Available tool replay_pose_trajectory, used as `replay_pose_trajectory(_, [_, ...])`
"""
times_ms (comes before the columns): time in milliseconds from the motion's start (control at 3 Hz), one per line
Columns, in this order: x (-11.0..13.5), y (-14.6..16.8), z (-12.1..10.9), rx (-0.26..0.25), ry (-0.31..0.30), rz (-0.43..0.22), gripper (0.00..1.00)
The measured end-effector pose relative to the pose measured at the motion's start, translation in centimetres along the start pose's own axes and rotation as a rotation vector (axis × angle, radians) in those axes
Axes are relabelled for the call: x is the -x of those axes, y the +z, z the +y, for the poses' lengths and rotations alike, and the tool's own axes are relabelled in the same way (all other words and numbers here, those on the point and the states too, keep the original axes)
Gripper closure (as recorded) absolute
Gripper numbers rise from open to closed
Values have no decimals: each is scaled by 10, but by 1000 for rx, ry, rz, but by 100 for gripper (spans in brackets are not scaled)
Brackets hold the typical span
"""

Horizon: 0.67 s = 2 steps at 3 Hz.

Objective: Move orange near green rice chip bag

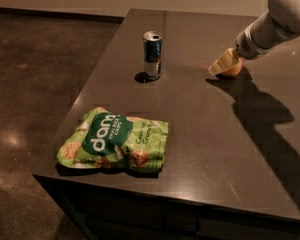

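End effector (224, 64): I am hanging it over the orange (234, 72); grip, cannot tell.
Green rice chip bag (115, 145): lying well apart; can (152, 55) standing aside.

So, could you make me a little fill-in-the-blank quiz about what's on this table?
1. The robot's hand is down at the ____, towards the far right of the table.
2. The drink can stands ____.
3. The chip bag lies flat near the front left corner, and its main colour is ____.

Missing words: orange; upright; green.
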<state>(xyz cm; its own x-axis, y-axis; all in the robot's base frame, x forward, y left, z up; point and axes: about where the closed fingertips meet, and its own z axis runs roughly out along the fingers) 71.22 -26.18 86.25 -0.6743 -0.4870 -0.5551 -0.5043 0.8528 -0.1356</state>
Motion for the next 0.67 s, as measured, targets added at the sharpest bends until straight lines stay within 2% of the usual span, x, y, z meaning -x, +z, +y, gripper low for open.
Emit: replay_pose_trajectory(667, [4,-13,6,58,-45,-23,64])
